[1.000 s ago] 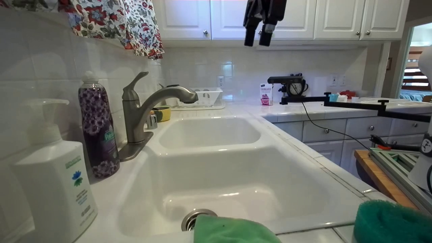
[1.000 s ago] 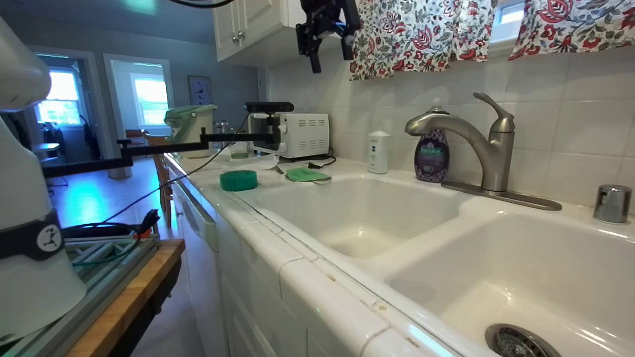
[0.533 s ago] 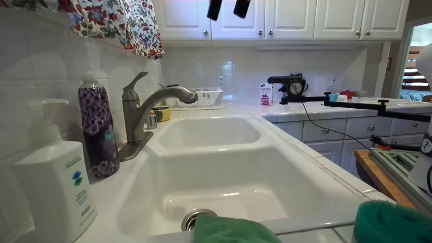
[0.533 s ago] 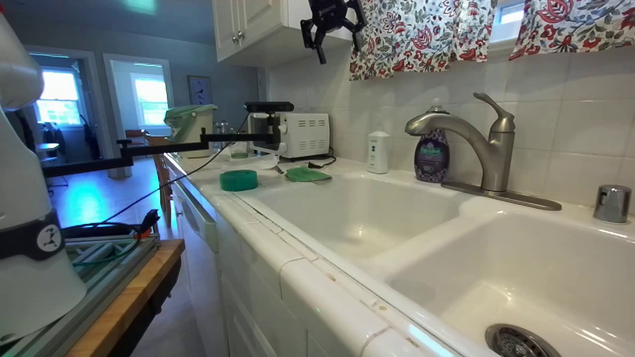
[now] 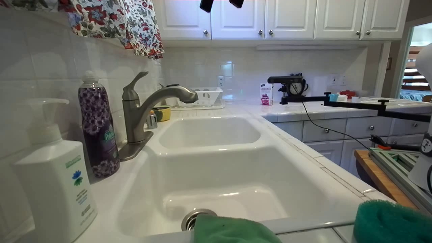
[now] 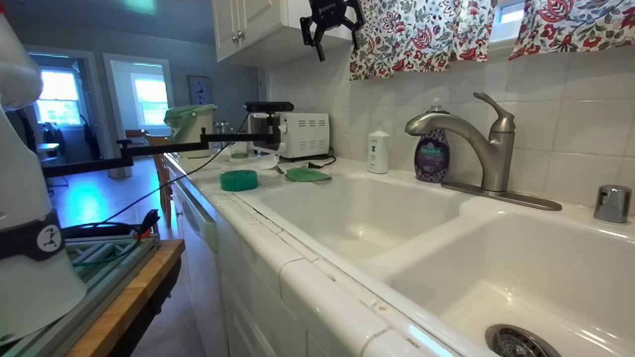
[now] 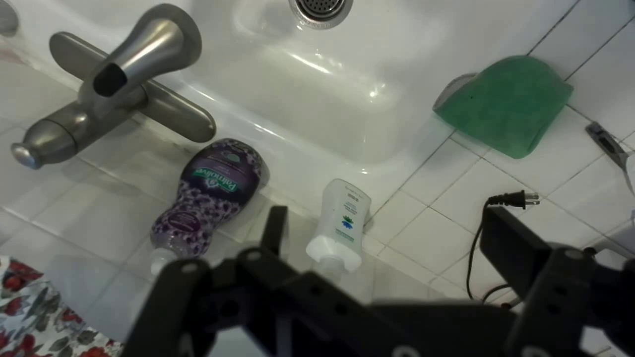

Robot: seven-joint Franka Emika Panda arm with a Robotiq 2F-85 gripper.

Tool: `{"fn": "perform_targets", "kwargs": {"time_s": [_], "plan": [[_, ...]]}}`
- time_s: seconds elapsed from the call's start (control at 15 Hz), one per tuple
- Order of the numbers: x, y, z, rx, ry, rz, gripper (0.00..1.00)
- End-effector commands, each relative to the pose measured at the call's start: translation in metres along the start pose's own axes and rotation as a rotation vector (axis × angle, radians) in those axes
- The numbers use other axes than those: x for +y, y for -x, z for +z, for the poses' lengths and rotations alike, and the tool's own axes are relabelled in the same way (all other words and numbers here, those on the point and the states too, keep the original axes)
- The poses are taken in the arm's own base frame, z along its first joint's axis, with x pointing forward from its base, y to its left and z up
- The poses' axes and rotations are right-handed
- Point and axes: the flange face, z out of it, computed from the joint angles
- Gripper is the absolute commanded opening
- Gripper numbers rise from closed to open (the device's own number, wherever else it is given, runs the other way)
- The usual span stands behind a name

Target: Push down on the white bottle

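Squarish white plastic pump bottle (image 5: 55,185): upright at the six o'clock edge of the white double-basin sink (image 7: 297,99) in the wrist view, near the white tiled wall (image 5: 50,62); marked in blue and green on the front.
White pump head (image 5: 50,102): atop that bottle, pointing to three o'clock in an exterior view; partly hidden in the wrist view.
Black two-finger gripper (image 6: 338,48): spread wide; high above the white bottle and well apart from it, at eleven o'clock from it in an exterior view; cropped to dark fingertips (image 5: 206,5) at the twelve o'clock edge in an exterior view.
Purple floral-patterned plastic soap bottle (image 7: 204,201): upright, near the white bottle, at nine o'clock from it in the wrist view.
Brushed-metal single-handle faucet (image 7: 101,109): beyond the purple bottle, at ten o'clock from the white one there.
Flat green cloth-like pad (image 7: 506,106): at two o'clock from the white bottle, over white counter tile (image 7: 426,248).
Black two-prong plug (image 7: 508,199): on that tile, at three o'clock from the white bottle.
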Motion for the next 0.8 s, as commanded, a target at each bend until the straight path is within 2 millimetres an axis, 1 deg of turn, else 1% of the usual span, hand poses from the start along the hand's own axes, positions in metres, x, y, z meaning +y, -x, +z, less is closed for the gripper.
{"fn": "perform_targets", "kwargs": {"time_s": [0.0,0.13,0.2,0.4,0.53,0.6,0.73], "plan": [[0.0,-0.001,-0.001,-0.001,0.0,0.0,1.0],[0.014,-0.007,0.008,0.071,-0.001,0.034,1.0],[0.024,-0.014,0.015,0.113,0.012,0.039,1.0],[0.043,-0.032,0.043,0.183,0.026,0.04,1.0],[0.049,-0.047,0.059,0.232,0.012,0.042,1.0],[0.049,-0.056,0.067,0.256,-0.004,0.037,1.0],[0.046,-0.075,0.074,0.288,-0.029,0.014,1.0]]}}
